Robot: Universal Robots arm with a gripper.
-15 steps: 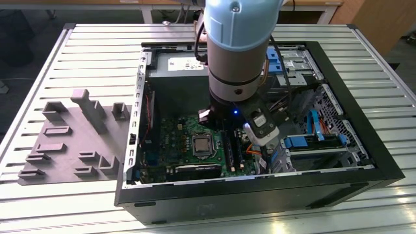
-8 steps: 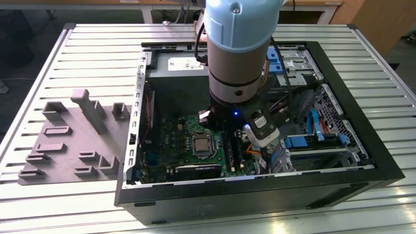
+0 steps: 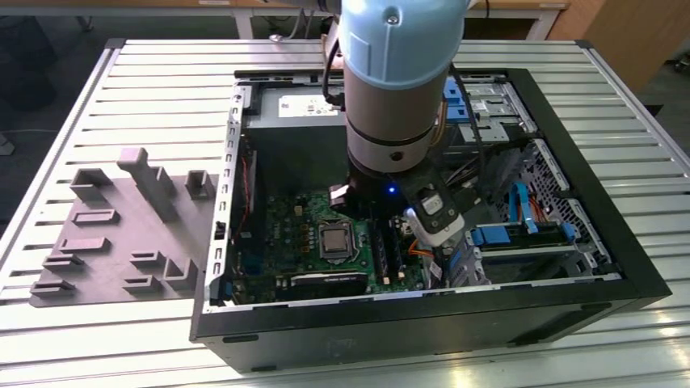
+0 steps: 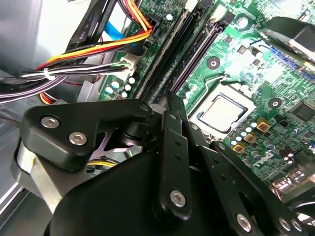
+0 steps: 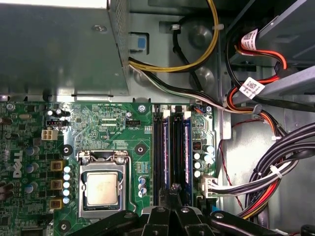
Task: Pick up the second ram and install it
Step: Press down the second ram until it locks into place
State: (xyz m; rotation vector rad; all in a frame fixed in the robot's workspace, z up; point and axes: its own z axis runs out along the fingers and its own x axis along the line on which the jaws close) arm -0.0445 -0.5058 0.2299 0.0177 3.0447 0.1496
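The ram (image 5: 167, 152) is judged to be the dark edge-on stick among the slots (image 5: 180, 147), at the tip of the clenched gripper (image 5: 173, 196), near the exterior view's centre. If tilted, it could be jammed. Print on the cable tags (image 5: 251, 87) cannot be read.

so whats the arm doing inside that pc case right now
The Universal Robots arm reaches down into the open black computer case lying on the slatted metal table, with its gripper over the green motherboard. In the first wrist view the gripper sits right at the row of long memory slots beside the silver processor socket, where dark memory sticks appear seated. It does not grip the second ram. The grey plastic holder tray sits outside the case.
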